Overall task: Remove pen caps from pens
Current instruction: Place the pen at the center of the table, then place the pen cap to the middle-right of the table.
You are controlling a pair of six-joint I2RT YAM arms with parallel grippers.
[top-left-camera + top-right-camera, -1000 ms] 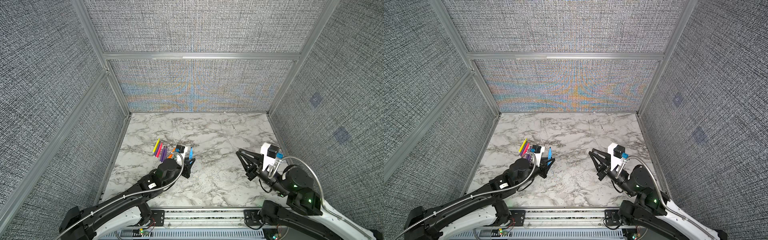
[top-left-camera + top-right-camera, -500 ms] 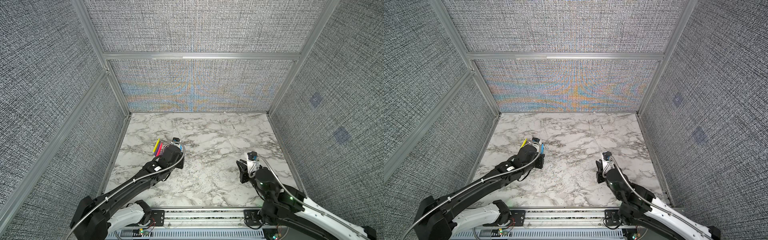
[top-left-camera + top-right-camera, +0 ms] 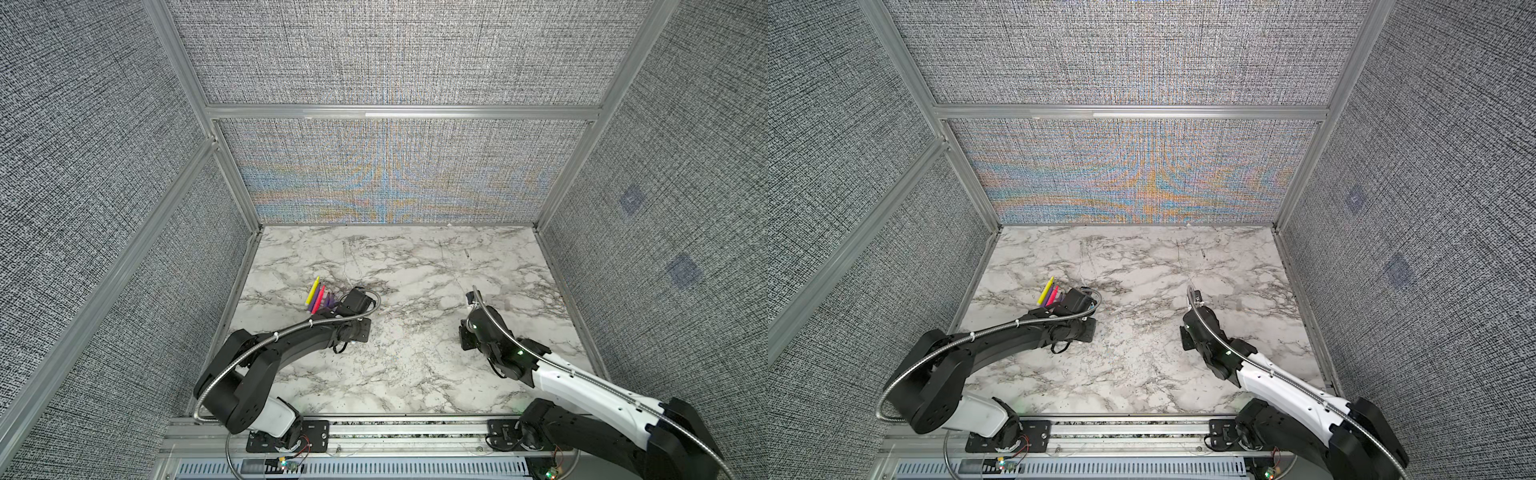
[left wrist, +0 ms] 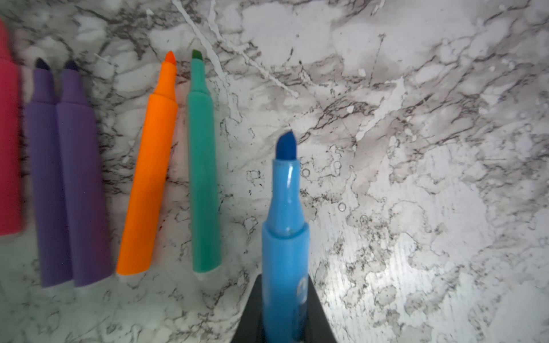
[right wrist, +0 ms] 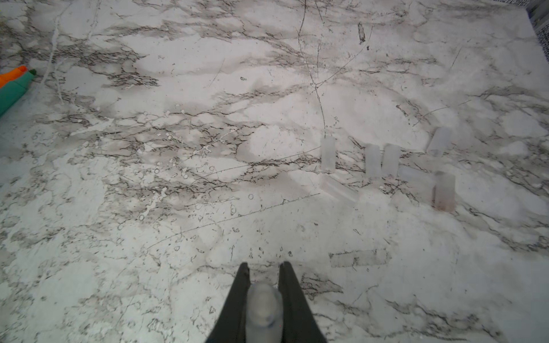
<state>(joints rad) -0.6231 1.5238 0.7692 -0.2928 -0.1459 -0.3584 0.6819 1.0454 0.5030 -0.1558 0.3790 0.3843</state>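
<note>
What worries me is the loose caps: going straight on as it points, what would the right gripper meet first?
Probably bare table; the right gripper, shut on a cap, points past the loose caps, which lie aside.

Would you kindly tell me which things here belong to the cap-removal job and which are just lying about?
Belongs to the job: blue pen in the left gripper; clear cap in the right gripper; loose caps; orange pen; green pen; purple pens; pink pen; yellow pen.
Just surroundings: marble table; fabric walls; aluminium frame.
</note>
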